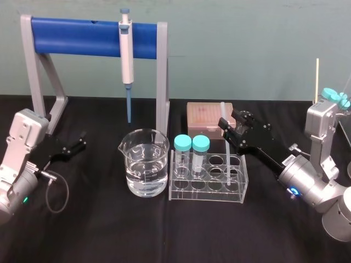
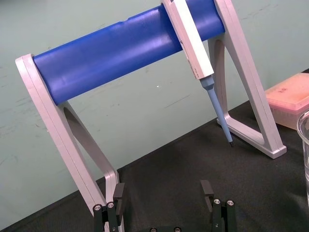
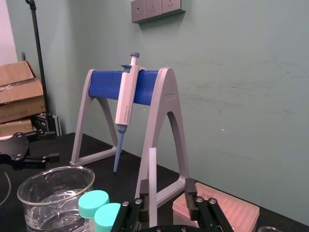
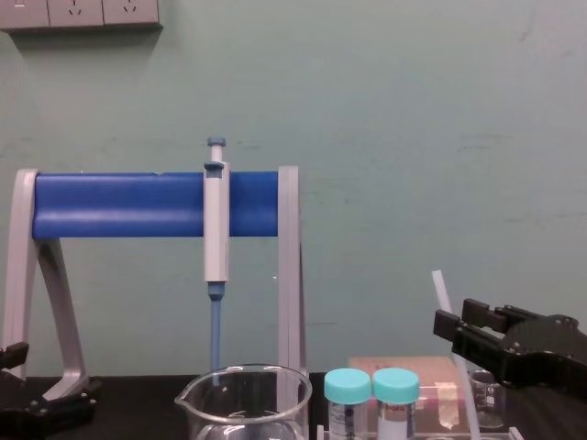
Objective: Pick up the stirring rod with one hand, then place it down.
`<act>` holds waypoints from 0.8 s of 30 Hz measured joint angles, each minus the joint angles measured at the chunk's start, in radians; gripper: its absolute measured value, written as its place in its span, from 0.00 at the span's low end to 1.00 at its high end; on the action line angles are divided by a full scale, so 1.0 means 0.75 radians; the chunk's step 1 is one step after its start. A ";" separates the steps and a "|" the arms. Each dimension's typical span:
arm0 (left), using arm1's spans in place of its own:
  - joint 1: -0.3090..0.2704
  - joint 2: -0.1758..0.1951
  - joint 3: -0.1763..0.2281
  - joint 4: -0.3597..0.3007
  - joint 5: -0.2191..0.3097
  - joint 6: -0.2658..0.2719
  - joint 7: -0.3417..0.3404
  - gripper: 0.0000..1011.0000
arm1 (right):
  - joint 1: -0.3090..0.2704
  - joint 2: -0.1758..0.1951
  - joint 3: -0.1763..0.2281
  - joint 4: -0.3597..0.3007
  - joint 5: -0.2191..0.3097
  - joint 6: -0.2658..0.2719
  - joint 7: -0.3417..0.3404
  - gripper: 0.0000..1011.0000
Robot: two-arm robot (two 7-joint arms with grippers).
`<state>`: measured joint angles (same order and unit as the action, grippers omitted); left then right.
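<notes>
The right pincer (image 3: 166, 191) is partly open with the stirring rod (image 3: 152, 179) standing between its jaws in the test-tube rack's (image 1: 207, 193) right end, while the left pincer (image 1: 78, 144) is idling open near the desk's (image 1: 109, 230) left edge.

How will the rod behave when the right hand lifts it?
Rod looks straight, stiff, likely light. Thin and smooth: may slip or pivot in the open right hand around it. Laid flat, probably rolls. Left hand idles at left.
</notes>
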<state>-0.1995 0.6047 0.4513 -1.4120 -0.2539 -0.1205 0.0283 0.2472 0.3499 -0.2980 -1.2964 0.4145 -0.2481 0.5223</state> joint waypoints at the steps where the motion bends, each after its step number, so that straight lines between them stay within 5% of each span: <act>1: 0.000 0.000 0.000 0.000 0.000 0.000 0.000 0.99 | 0.000 0.000 0.000 0.000 0.000 0.000 0.000 0.46; 19: 0.000 0.000 0.000 0.000 0.000 0.000 0.000 0.99 | 0.000 0.000 0.000 0.001 0.000 -0.001 0.002 0.99; 24: 0.000 0.000 0.000 0.000 0.000 0.000 0.000 0.99 | 0.000 0.000 0.000 0.001 0.000 -0.001 0.002 0.99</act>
<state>-0.1995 0.6047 0.4514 -1.4120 -0.2539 -0.1205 0.0283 0.2473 0.3498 -0.2980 -1.2953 0.4148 -0.2492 0.5240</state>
